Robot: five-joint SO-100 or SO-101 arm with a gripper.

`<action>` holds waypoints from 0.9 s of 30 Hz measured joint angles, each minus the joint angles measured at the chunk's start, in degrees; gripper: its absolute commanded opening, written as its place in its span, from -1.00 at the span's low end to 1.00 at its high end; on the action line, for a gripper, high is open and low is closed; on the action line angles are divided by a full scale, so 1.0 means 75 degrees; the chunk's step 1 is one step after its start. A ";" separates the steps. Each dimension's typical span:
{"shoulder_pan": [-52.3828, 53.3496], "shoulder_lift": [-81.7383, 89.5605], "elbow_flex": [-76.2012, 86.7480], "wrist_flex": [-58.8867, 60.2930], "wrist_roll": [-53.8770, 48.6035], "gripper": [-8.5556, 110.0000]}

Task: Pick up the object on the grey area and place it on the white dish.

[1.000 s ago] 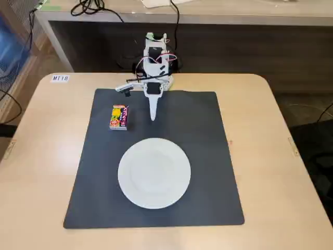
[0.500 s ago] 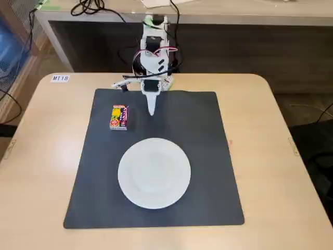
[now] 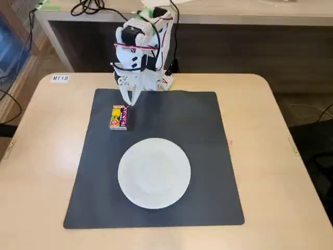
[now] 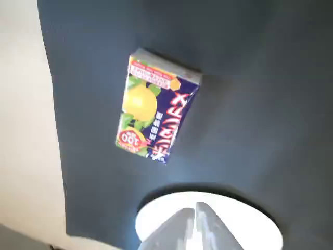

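Overhead, tool (image 3: pixel 129 100) hangs empty, tips drawn together, just above the yellow packet (image 3: pixel 119 117), which lies flat near the far-left corner of the dark mat (image 3: pixel 208 156), apart from the white plate (image 3: pixel 154 173) mid-mat on the wooden counter (image 3: pixel 281 156).

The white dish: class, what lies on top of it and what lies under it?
Nothing lies on the white dish. Under it is the grey mat; the part beneath is covered. The packet lies apart.

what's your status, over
Gripper shut, empty, above mat's far edge. Packet flat on mat, untouched. Plate bare, path clear.
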 measured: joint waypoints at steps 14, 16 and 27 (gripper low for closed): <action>0.0012 -0.1781 -0.0316 -0.0094 0.0352 -0.09; 0.0000 -0.2121 -0.0316 -0.0223 0.0398 -0.10; 0.0223 -0.3270 -0.0387 -0.0258 0.1160 -0.17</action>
